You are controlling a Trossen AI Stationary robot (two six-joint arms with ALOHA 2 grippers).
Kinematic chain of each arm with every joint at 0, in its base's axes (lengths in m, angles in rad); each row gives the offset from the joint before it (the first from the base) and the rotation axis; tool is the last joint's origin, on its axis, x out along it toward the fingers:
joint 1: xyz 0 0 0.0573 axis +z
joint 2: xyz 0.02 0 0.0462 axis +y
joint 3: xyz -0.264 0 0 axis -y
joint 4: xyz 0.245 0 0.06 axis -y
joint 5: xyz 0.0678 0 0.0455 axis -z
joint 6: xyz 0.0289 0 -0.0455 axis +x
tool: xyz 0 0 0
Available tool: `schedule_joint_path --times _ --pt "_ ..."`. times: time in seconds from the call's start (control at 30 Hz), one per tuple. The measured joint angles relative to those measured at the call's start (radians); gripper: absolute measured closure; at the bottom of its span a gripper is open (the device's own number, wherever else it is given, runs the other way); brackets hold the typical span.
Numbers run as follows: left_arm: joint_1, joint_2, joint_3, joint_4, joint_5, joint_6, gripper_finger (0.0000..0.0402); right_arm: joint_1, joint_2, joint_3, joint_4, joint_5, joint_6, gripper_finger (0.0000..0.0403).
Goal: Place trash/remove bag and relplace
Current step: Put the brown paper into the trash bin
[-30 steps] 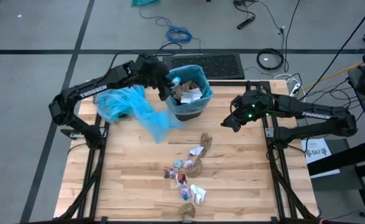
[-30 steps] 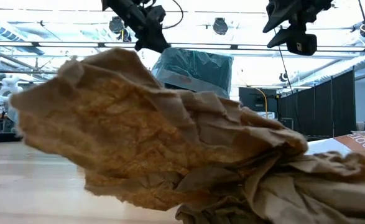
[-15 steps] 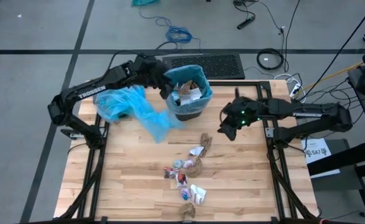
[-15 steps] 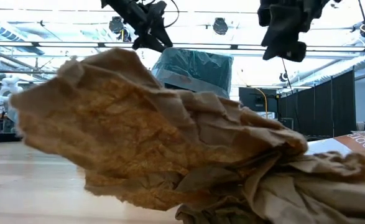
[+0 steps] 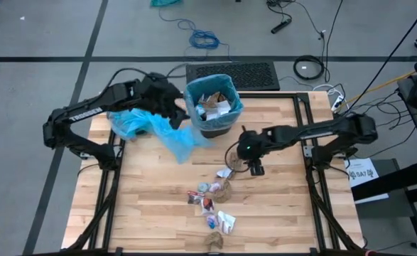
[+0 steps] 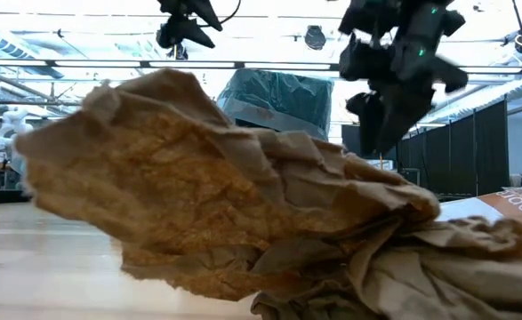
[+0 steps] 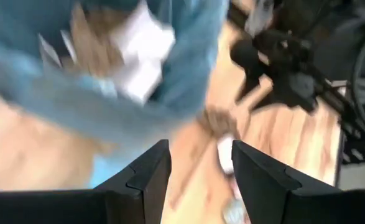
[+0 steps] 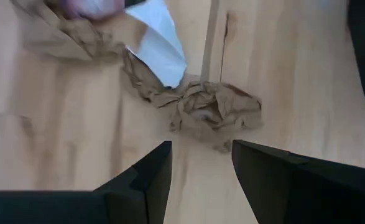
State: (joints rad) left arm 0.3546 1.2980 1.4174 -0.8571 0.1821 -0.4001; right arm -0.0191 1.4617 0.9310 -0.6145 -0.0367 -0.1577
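The trash point(image 5: 215, 195) lies strewn down the middle of the desk point(image 5: 151, 213), with a brown wad point(image 8: 214, 114) directly under the right end effector point(image 5: 245, 158), fingers spread and empty. Closing off-centre could nudge the wad aside. The left end effector point(image 5: 171, 108), also released, hovers beside the bin point(image 5: 212, 107).

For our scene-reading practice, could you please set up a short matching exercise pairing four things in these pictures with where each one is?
Things:
1. Blue-lined trash bin
2. Loose pale blue plastic bag
3. Crumpled brown paper wad
4. Black floor mat

Places:
A. On the floor beyond the table's far edge
B. On the wood just ahead of the open right tool
C. Spread on the table beside the bin, by the left tool
D. Upright at the table's far edge, holding scraps

Pairs: 1-D, 2-C, 3-B, 4-A
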Motion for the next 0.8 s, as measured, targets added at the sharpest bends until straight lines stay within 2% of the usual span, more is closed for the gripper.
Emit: schedule_joint_path --times 0.13,0.33,0.43,0.5,0.6,0.7,0.8 --pt "-0.069 0.001 -0.001 -0.105 -0.016 -0.084 0.0228 0.017 0.081 0.000 0.084 0.018 -0.119 0.0243" --pt "-0.225 0.002 -0.051 -0.122 -0.118 -0.205 0.0228 0.042 0.208 0.000 0.186 0.015 -0.265 0.0243" --pt "-0.310 0.000 -0.074 -0.085 -0.136 -0.286 0.0228 0.043 0.272 0.001 0.193 0.020 -0.238 0.0260" --pt "-0.374 0.001 -0.097 -0.032 -0.142 -0.324 0.0228 0.043 0.285 0.004 0.187 0.025 -0.163 0.0297" --pt "-0.455 0.002 -0.120 0.038 -0.187 -0.356 0.0228 0.048 0.268 0.005 0.150 0.022 -0.041 0.0378" --pt "-0.504 0.000 -0.146 0.055 -0.247 -0.400 0.0228 0.063 0.190 0.002 0.054 0.030 0.032 0.0390" --pt "-0.520 0.001 -0.199 0.084 -0.279 -0.431 0.0228 0.087 0.076 0.064 -0.068 0.037 0.048 0.0399"
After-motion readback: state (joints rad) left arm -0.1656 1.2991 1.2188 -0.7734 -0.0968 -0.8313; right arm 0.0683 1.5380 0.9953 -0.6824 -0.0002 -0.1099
